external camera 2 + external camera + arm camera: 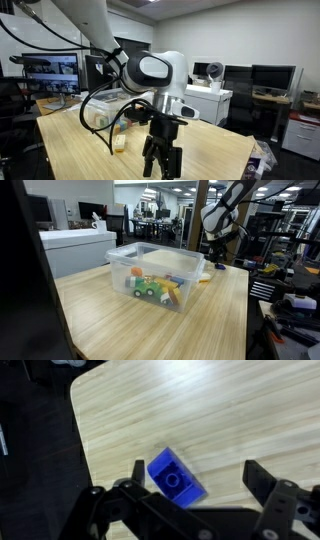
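Blue brick (176,477): lies flat on the bench (230,410) near its edge, hollow side up, skewed to my finger line. Looks like hard moulded plastic. I'd judge it light, rigid and not fragile, with smooth sides that are a bit slick. Best hold: two opposite flat side faces, low on the body, not corner to corner, so the wrist needs a twist to square up. My hand (159,163) hangs over it fully open, holding nothing, a finger either side in the wrist view. Clear bin (120,265) of toys (150,286) sits well apart, mid-bench.
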